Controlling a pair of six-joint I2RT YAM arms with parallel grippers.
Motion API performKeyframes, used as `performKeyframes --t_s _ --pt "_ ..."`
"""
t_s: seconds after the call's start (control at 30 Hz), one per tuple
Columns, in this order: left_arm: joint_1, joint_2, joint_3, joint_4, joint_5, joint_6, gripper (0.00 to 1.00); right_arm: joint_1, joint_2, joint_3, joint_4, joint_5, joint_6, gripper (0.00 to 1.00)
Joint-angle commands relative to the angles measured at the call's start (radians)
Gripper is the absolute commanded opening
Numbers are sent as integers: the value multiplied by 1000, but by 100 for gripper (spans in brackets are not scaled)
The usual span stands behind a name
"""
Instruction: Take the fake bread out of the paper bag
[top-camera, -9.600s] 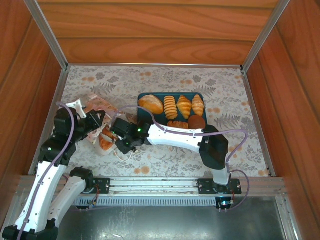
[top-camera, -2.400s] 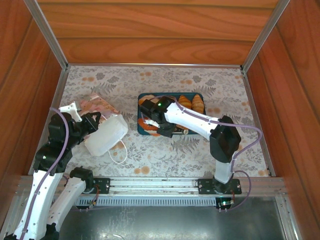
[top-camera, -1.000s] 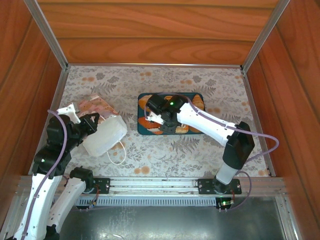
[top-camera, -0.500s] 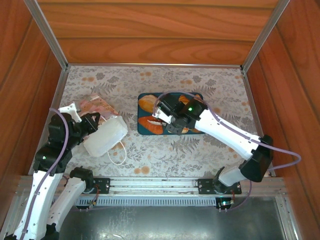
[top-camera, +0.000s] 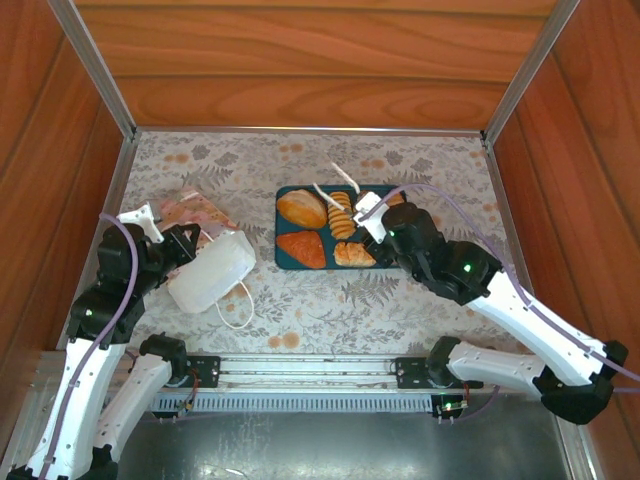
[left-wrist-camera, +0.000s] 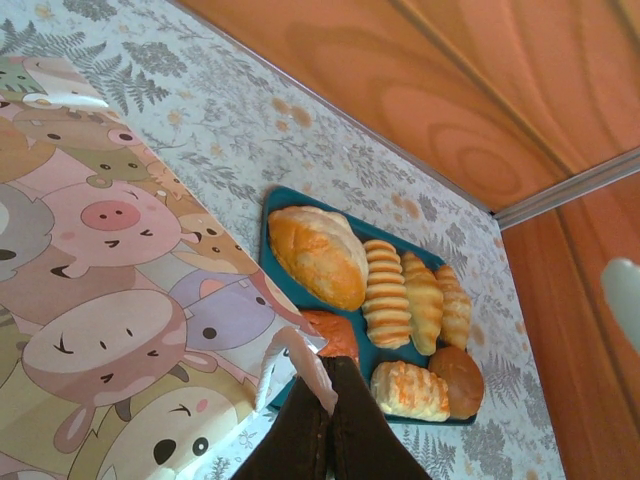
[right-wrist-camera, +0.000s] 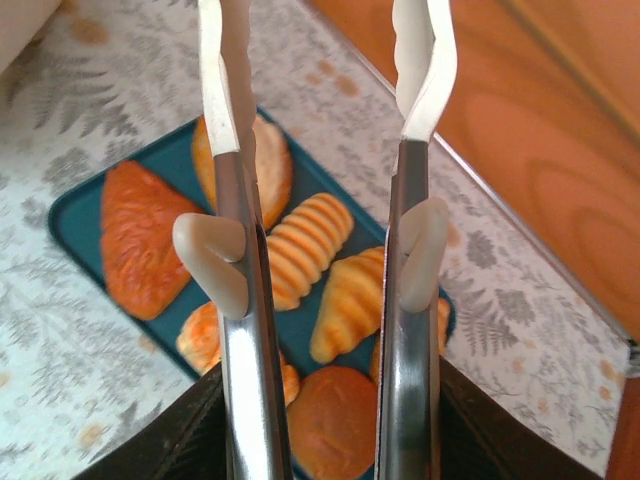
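Teal tray sits mid-table on the fern-print table cover and carries the fake bread. The right wrist view shows the pieces lying side by side on it: triangle, oval loaf, ridged roll, croissant and dark bun. Two further pastries are partly covered by the fingers.

The right gripper hangs above the far right part of the tray. It is released: its white fingers stand apart with nothing between them.

The paper bag is held upright to the left of the tray, apart from it, open mouth up. One cord handle loops out toward the near edge.

The left gripper is clenched on the bag's far-left edge. In the left wrist view its dark fingers press together on a flap of white paper beside the cartoon-animal side panel.
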Motion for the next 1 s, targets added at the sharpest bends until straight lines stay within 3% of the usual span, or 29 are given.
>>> performKeyframes --t_s 0.0,0.27,0.53,0.97 --pt "-3 -6 24 -5 -14 12 0 -33 -25 -25 94 86 58 48" --pt "-2 -16 25 -5 -17 11 0 -166 -8 -54 57 94 151 47" --pt "-2 -16 21 -5 -12 13 0 -410 5 -93 2 -78 282 46" --pt "-3 -25 4 -5 -4 12 0 -814 62 -182 20 -418 355 46"
